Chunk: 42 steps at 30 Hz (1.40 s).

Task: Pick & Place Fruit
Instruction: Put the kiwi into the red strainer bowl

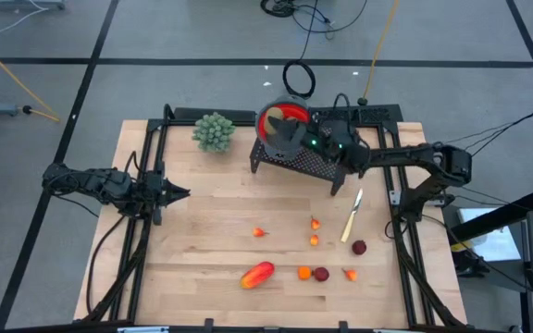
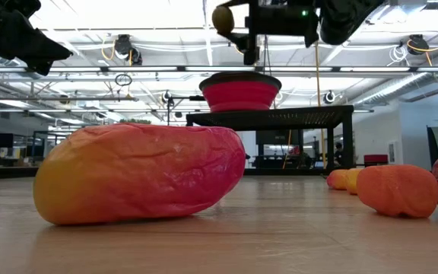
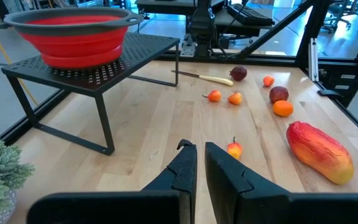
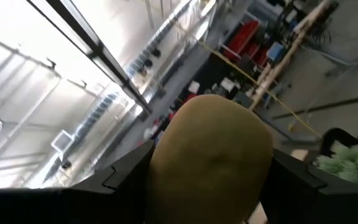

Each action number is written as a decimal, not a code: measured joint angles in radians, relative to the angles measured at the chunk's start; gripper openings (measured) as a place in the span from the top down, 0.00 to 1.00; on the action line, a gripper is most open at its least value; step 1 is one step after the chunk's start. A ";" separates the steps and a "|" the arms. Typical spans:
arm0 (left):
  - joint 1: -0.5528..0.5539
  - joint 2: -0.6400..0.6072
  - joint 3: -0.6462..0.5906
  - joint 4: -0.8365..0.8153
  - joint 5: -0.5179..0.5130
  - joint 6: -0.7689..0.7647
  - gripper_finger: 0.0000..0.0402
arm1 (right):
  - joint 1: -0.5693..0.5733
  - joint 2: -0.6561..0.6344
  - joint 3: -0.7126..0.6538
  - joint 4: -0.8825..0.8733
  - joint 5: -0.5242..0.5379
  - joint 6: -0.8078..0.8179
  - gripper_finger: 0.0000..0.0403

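Olive-brown fruit (image 4: pixel 211 155) gripped by right gripper (image 1: pixel 285 135), jaws wide, above bowl (image 1: pixel 268 118).

Right gripper (image 1: pixel 283 135) raised and reaching left with fingers spread; left gripper (image 1: pixel 176 193) is held up lower, fingers together

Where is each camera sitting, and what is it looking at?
High view: above the table, looking straight down; both arms show, right gripper over the red bowl.
Low view: at tabletop height, looking level past the long red-orange fruit; arms hang overhead.
Left wrist view: behind the left gripper, facing bowl and fruit.
Right wrist view: tilted toward the ceiling; an olive-brown fruit sits between its fingers.
Shared: high, low and left wrist views all show the bowl.
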 joint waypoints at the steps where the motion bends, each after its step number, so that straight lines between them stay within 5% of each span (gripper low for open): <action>1: 0.000 0.000 0.000 0.000 0.000 0.000 0.92 | -0.017 0.000 0.000 -0.009 -0.028 0.001 0.42; 8: 0.000 0.000 0.000 0.000 0.000 0.000 0.92 | -0.124 0.000 0.036 -0.133 -0.214 -0.040 0.43; 14: 0.000 0.000 0.000 0.000 0.000 0.000 0.92 | -0.181 0.000 0.180 -0.453 -0.314 -0.198 0.42; 25: 0.000 0.000 0.000 0.000 0.000 0.000 0.92 | -0.233 0.000 0.382 -0.913 -0.226 -0.498 0.42; 42: 0.000 0.000 0.000 0.000 0.000 0.000 0.92 | -0.188 0.000 0.386 -1.083 -0.147 -0.833 0.42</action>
